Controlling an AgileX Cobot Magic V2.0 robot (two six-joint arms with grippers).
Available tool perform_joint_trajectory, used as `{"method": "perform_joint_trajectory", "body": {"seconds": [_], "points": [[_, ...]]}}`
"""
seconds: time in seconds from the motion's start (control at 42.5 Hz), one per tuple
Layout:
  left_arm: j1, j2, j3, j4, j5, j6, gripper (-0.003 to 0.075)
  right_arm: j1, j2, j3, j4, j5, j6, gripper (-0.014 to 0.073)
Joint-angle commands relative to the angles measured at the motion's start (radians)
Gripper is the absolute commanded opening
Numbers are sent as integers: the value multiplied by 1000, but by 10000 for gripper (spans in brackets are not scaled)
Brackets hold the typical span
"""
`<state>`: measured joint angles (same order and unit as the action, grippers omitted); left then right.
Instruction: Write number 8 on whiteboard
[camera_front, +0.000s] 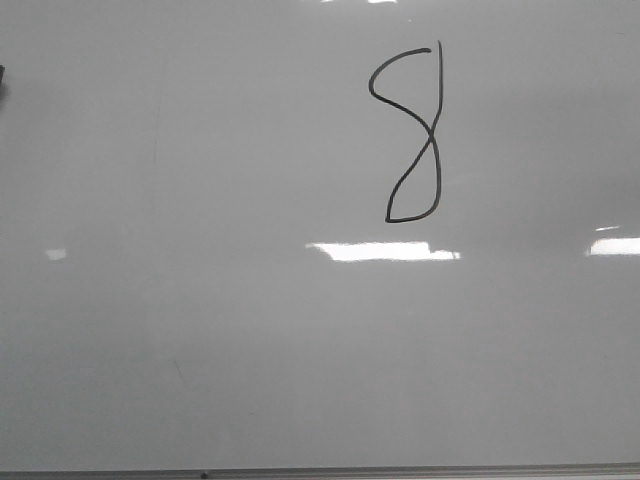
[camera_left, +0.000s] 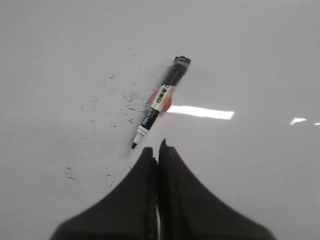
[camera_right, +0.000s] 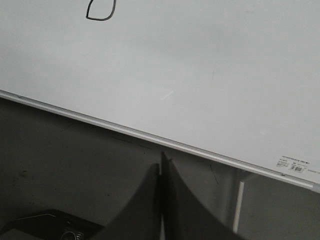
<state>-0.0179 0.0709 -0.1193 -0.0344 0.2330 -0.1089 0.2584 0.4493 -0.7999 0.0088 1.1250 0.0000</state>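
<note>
The whiteboard (camera_front: 200, 330) lies flat before me, glossy and pale, with bright strips of light reflected on it and its thin grey frame along the near edge. The number 8 (camera_front: 412, 135) stands on its far right part, tall and narrow, drawn in thin black line, its straight stroke running past the top of the upper loop. My left pincer (camera_left: 156, 156) has its fingers pressed together and holds nothing; just beyond its tips a marker (camera_left: 160, 101) lies loose on the board, uncapped, tip toward me, among small black specks. My right pincer (camera_right: 162, 167) is likewise together and empty, over the dark surface just off the board's frame, the lower loop of the figure well apart from it.
</note>
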Motion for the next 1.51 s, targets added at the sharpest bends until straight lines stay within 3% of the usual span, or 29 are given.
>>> {"method": "perform_joint_trajectory", "body": {"seconds": [0.0,0.118,0.259,0.588,0.823,1.482], "points": [[29,-38,58,11,-206,1,-20,-3,6,-21,-15,-67,0,-69],[72,-83,143,20,-300,1,-20,-3,6,-21,-15,-67,0,-69],[109,-91,139,25,-253,1,-20,-3,7,-21,-15,-66,0,-69],[109,-89,139,28,-255,1,-20,-3,7,-21,-15,-66,0,-69],[37,-91,139,34,-290,65,-21,-3,7,-21,-15,-65,0,-69],[41,-91,139,0,-307,74,-20,-3,7,-21,-15,-66,0,-69]]}}
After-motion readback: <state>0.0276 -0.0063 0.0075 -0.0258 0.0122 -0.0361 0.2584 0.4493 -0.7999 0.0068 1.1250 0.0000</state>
